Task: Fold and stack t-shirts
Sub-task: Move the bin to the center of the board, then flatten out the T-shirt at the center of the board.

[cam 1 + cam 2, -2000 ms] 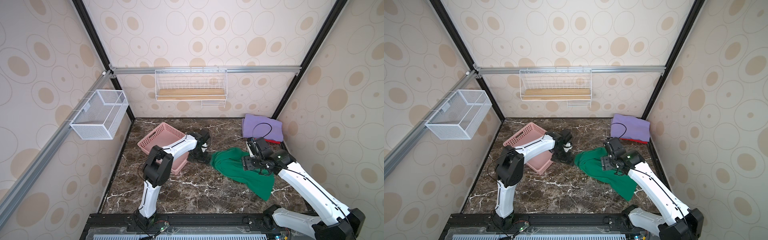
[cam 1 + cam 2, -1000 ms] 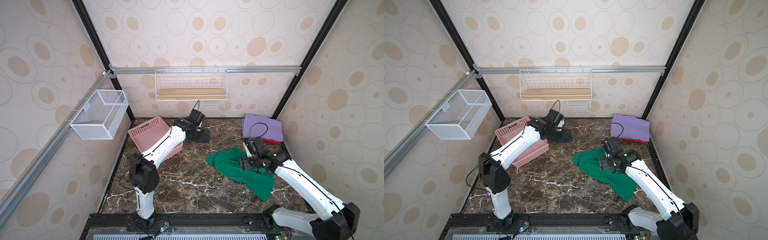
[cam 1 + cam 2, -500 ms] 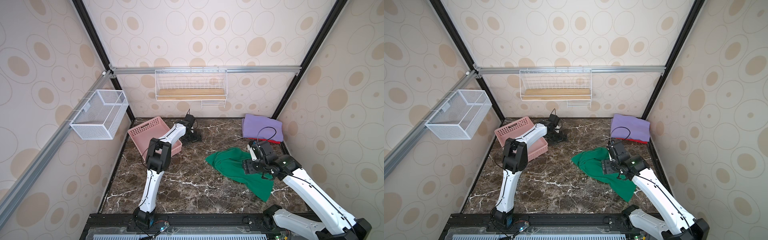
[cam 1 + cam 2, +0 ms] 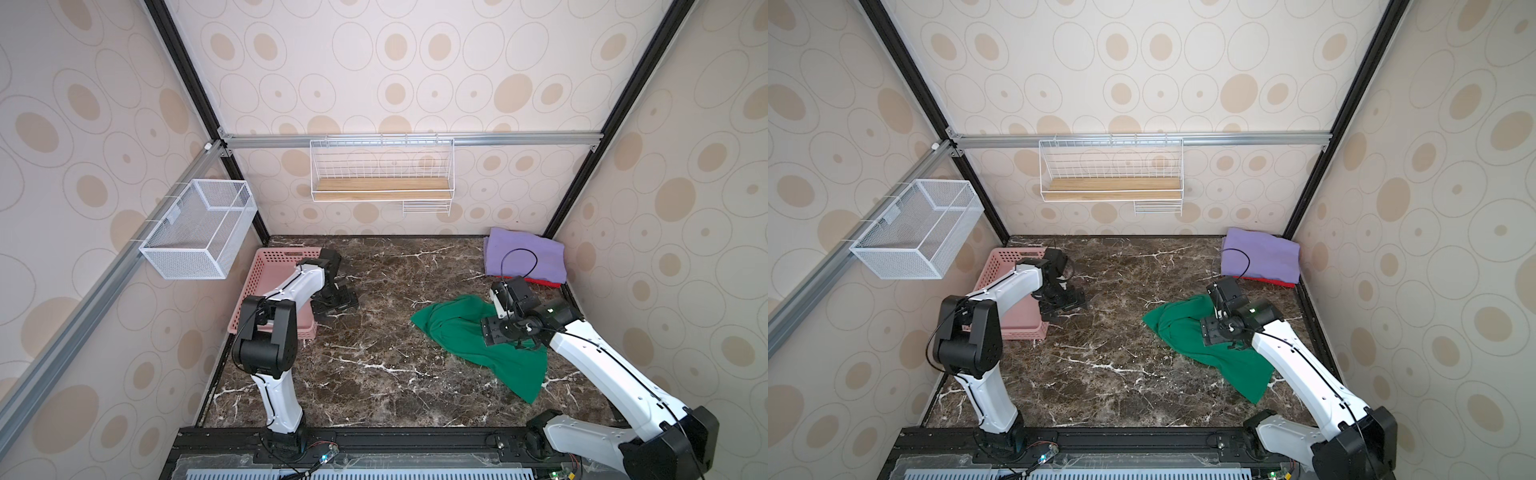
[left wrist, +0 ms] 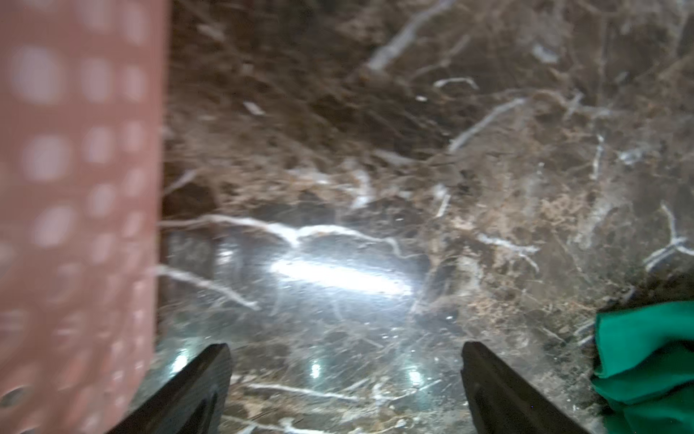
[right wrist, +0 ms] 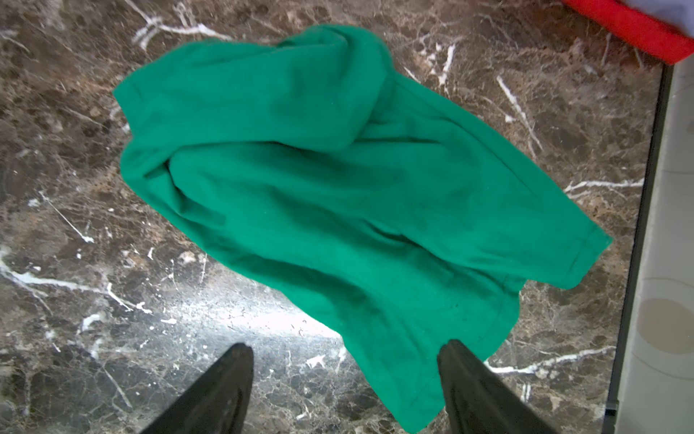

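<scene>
Right wrist view: the right jaws stand wide apart with nothing between them. One tip is over the hem of the crumpled deep green cloth t-shirt (image 6: pixel 338 188) and the other over the bare dark marble-patterned surface (image 6: pixel 94 244); whether the tip touches the cloth I cannot tell. That straddle suits, I judge, pinching a hem corner to pull the cloth flat before any fold. In both top views the green shirt (image 4: pixel 457 332) lies rumpled and unfolded, right of centre, under that arm. Beyond it, in the far right corner, a folded lavender-purple t-shirt (image 4: pixel 525 257) sits on a red one (image 4: pixel 544 284), only the red edge showing. That is probably the stack the green shirt should join. The left jaws, in the blurred left wrist view, are equally wide and empty above bare surface. They sit between the pink perforated plastic basket (image 5: pixel 75 188) and the green cloth's edge, likely placed to take the opposite side.
</scene>
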